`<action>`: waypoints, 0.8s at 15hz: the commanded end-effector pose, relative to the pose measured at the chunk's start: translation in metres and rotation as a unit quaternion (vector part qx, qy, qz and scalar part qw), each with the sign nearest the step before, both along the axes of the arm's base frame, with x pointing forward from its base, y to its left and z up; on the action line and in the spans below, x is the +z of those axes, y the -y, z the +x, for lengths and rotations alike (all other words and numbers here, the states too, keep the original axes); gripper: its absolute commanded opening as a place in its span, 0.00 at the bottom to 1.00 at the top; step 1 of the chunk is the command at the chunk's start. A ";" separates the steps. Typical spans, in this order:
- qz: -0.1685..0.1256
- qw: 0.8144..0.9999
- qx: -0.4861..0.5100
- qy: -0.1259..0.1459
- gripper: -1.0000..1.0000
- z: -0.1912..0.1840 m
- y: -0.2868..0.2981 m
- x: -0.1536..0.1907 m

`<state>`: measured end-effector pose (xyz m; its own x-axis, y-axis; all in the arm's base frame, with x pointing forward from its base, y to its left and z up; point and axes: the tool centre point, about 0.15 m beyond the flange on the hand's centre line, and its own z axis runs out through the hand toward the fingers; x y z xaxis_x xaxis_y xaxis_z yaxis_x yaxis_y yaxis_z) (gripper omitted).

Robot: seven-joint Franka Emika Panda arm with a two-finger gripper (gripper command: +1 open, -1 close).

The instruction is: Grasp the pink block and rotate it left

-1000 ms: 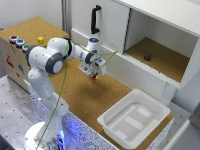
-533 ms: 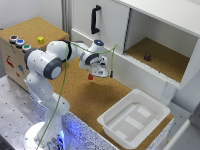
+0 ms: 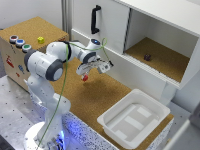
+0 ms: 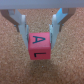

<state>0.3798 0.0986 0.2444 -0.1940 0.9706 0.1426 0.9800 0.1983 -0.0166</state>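
exterior: high, off the worktop's corner, looking down, wide | wrist: close, straight down on cork | shared: pink block (image 3: pixel 85 77) (image 4: pixel 39 46)

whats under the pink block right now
In the wrist view the pink block sits between the gripper fingers, with cork surface visible all around it. The patch directly beneath is covered by the block, but the exterior view shows a gap between it and the cork.

Claw (image 4: pixel 40 34) base cut off, blurry.
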 end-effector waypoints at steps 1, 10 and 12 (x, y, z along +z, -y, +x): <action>-0.024 0.998 -0.004 0.058 0.00 0.006 -0.024 -0.020; -0.024 0.994 -0.103 0.011 1.00 0.022 -0.034 0.010; -0.024 0.994 -0.103 0.011 1.00 0.022 -0.034 0.010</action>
<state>0.3946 0.1252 0.2436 -0.0252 0.9908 0.1333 0.9985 0.0186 0.0509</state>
